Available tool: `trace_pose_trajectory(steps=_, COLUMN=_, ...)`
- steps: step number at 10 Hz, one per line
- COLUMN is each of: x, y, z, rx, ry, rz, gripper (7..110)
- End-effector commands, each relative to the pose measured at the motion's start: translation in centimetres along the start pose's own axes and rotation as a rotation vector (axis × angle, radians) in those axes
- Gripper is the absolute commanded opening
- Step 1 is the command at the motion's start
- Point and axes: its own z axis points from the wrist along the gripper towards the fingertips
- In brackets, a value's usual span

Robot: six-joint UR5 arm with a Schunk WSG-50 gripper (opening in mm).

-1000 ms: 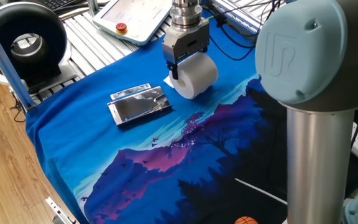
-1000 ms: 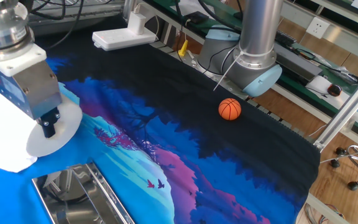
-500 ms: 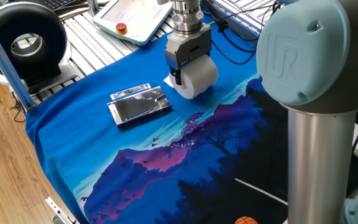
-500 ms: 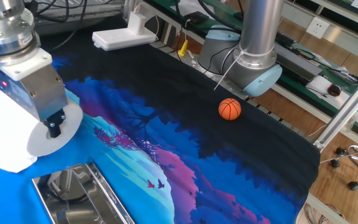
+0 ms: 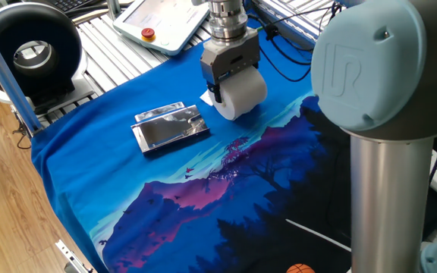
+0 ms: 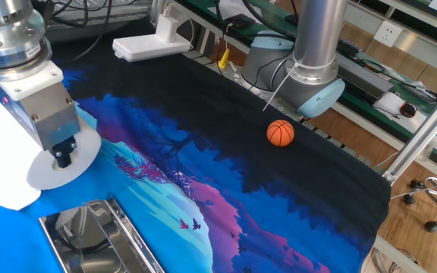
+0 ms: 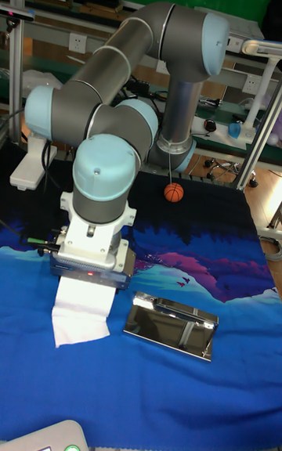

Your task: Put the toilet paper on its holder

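The toilet paper [image 5: 244, 92] is a white roll lying on its side at the back of the blue cloth, with a loose sheet [image 6: 0, 180] trailing onto the cloth. My gripper [image 5: 221, 91] is shut on the toilet paper, with one dark finger [image 6: 63, 157] pushed into the hollow core. The holder [image 5: 170, 127], a shiny silver rectangle with raised edges, lies flat on the cloth just left of the roll. In the tall fixed view the holder [image 7: 172, 324] lies right of the hanging sheet [image 7: 80, 307], and the gripper body [image 7: 90, 261] hides the roll.
A white pendant with a red button [image 5: 162, 18] lies behind the roll on the slatted table. A black round device [image 5: 32, 47] stands at the far left. A small orange basketball [image 6: 281, 133] rests near the arm's base [image 6: 309, 83]. A white power strip [image 6: 149, 45] lies at the cloth's edge.
The gripper and the roll have shifted a few pixels away from the holder. The gripper has closed on the roll and the holder has not moved.
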Motion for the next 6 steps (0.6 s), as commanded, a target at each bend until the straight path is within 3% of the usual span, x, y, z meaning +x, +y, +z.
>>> trace_pose_trajectory(steps=1, x=0.8, y=1.3, z=-2.5, rx=-0.035, ry=0.006, rz=0.029, gripper=7)
trace_pose_trajectory(steps=3, x=1.3, y=1.4, z=-3.9, rx=-0.06, ry=0.003, rz=0.033, gripper=7)
trace_pose_trajectory(steps=5, x=0.7, y=1.2, z=-4.3, rx=-0.077, ry=-0.024, rz=0.089, gripper=7)
trace_pose_trajectory(steps=6, x=0.7, y=1.9, z=-4.6, rx=-0.114, ry=-0.023, rz=0.129, gripper=7)
